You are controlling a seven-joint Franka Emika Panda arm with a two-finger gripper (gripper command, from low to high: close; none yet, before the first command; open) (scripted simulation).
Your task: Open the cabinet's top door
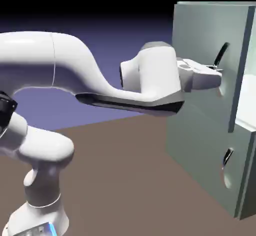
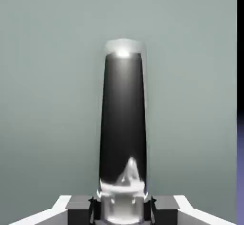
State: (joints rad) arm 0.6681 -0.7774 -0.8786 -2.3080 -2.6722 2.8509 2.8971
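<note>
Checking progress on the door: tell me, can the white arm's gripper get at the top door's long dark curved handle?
Probably yes: the gripper is already at the long dark curved handle, which shows between its fingertips, nothing between.

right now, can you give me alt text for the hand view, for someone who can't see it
A long dark glossy handle fills the middle of the view, running up from between the gripper fingertips, which sit close on either side of its lower end. Behind it is the flat pale grey-green top door; a thin blue-violet strip shows at the right edge.
</note>
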